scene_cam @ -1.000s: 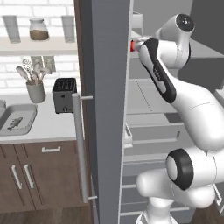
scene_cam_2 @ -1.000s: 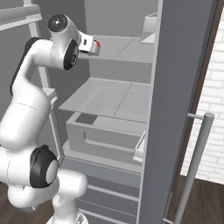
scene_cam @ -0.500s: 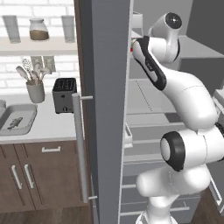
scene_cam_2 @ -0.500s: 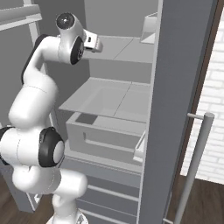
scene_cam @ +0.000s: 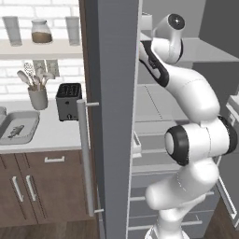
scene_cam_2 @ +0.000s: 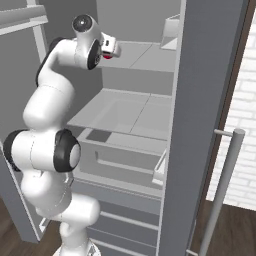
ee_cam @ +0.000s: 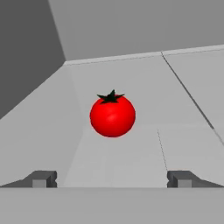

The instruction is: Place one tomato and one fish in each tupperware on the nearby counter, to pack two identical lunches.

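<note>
A round red tomato (ee_cam: 112,116) with a dark green stem lies on the pale upper fridge shelf (ee_cam: 183,144). It sits just beyond my gripper (ee_cam: 111,179), centred in the wide gap between the open fingertips (ee_cam: 41,178); nothing is held. From the right base view my gripper (scene_cam_2: 113,49) reaches onto that shelf, with a sliver of tomato (scene_cam_2: 106,56) beneath the hand. At far left on the counter (scene_cam: 56,135) lies one tupperware (scene_cam: 31,122) with a fish (scene_cam: 15,131) in it.
The open fridge door (scene_cam: 112,116) with its long handle (scene_cam: 84,154) stands between arm and counter. A black toaster (scene_cam: 68,100) and a utensil holder (scene_cam: 37,95) stand on the counter. A lower shelf and a drawer (scene_cam_2: 120,155) lie below the hand.
The arm has stretched up and deeper into the fridge, carrying the hand along the upper shelf toward the tomato. The jaws have stayed wide apart.
</note>
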